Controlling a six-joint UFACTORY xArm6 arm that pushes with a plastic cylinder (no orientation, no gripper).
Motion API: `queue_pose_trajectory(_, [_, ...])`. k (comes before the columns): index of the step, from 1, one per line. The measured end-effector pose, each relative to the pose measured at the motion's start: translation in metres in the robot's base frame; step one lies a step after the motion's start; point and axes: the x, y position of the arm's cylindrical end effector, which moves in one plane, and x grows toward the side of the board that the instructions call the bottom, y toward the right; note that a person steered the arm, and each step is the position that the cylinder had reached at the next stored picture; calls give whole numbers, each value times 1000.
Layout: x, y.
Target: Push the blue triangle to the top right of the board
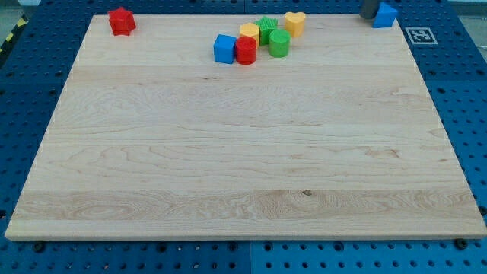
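Blue triangle (386,15) seen at far top right of board (243,152), approx 1 o'clock from board centre, at or just over the top edge. Task judged as good as done

Dark stub at the view's top edge, touching triangle's 9–10 o'clock side, taken to be my tip (368,15); very end hard to make out, cropped by frame. No claw fitted on this rig, so spread or pressed state can't be told – rod only

Step in hand (judgement): only a small nudge toward 3 o'clock wanted, if any. Contact to be kept centred on the block's flank so it isn't spun or tipped off the edge onto blue tabletop (456,114)

Orientation: too small to be sure; one corner appears aimed toward 3 o'clock, long axis roughly 9-to-3. Not confirmed

Others, well apart at 11–12 o'clock: red block (121,20) alone near top left corner; cluster of blue cube (224,49), red cylinder (246,50), yellow block (249,32), green block (267,29), green cylinder (279,43), yellow heart (294,23)
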Motion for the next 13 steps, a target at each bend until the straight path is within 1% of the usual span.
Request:
queue_pose_trajectory(1, [0, -1])
queue_pose_trajectory(2, [10, -13])
queue_pose_trajectory(3, [43, -16])
queue_pose_trajectory(4, [77, 7])
queue_pose_trajectory(5, [69, 76])
queue_pose_trajectory(6, [47, 103])
queue_pose_trajectory(7, [6, 95])
queue_pose_trajectory(9, [-1, 88])
queue_pose_trajectory(11, [0, 28])
queue_pose_trajectory(13, [-1, 17])
